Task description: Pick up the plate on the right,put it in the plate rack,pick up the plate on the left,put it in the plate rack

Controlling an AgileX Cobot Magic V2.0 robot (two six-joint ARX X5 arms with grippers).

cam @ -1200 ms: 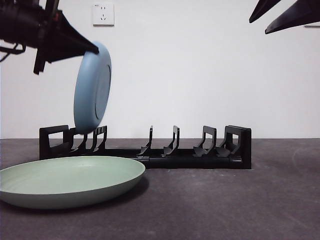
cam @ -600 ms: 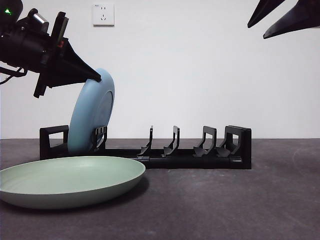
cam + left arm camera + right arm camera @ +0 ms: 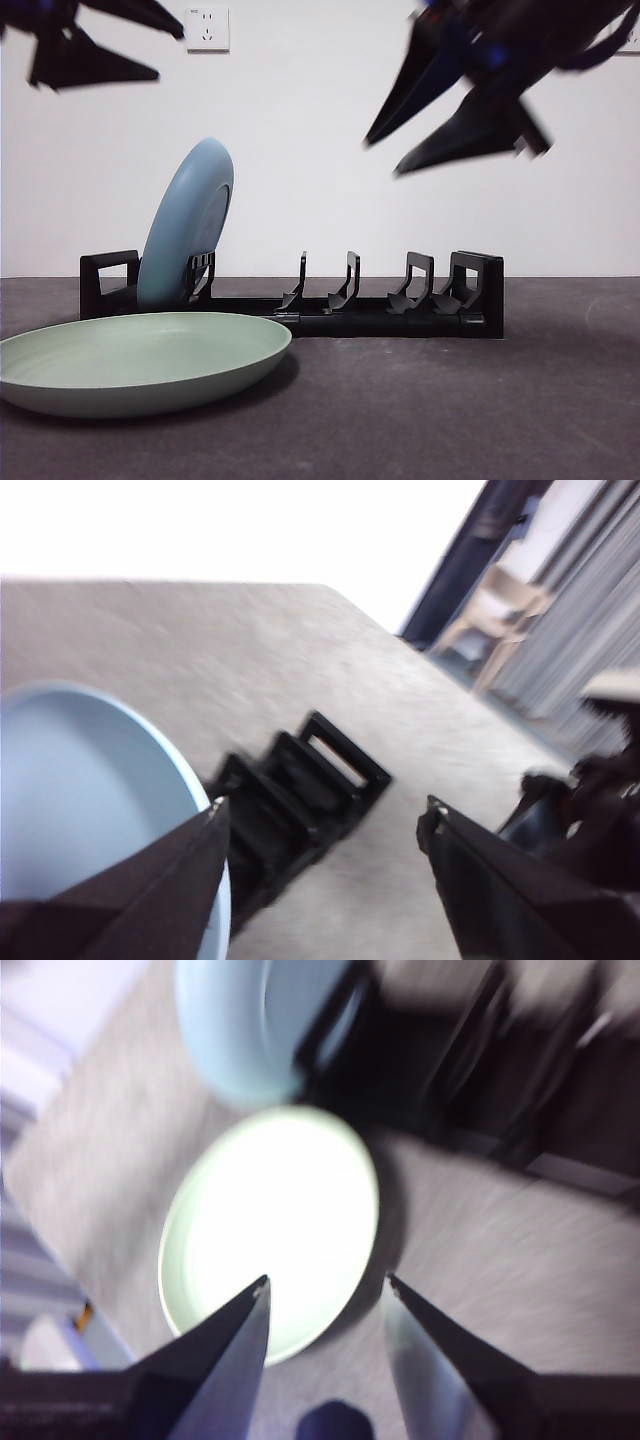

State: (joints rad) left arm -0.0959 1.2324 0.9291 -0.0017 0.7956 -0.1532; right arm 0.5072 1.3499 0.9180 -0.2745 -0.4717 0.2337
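The plate rack (image 3: pixel 300 295) runs long and low across the back of the dark desk (image 3: pixel 480 400), its blocky looped ends marking both limits. The blue plate (image 3: pixel 185 225) stands on edge in the slot at the rack's end on the front view's left, leaning a little away from that end against an upright prong; every other pair of prongs along the rack stands bare. In front of that same end the green plate (image 3: pixel 140 360) lies flat on the desk, its far rim close before the rack and overlapping it from the front camera — whether they touch cannot be told. The desk on the other side of the green plate is open all the way to the front view's right edge.

The left end effector (image 3: pixel 320 825) is above and clear of the blue plate (image 3: pixel 90 800), its two jaws spread wide and holding nothing; its wrist camera shows the plate's rim beside one jaw and the rack's end (image 3: pixel 300 790) between the jaws. In the front view it shows as dark shapes at the top left corner (image 3: pixel 90 40).

The right end effector (image 3: pixel 325 1295) hangs in the air over the desk, blurred, with jaws apart and nothing between them — its wrist camera looks down on the green plate (image 3: pixel 275 1225), with the blue plate (image 3: pixel 250 1030) and the rack (image 3: pixel 480 1070) beyond. In the front view it fills the upper right (image 3: pixel 385 155), high above the bare prongs.

A white wall socket (image 3: pixel 206 28) sits on the wall behind.
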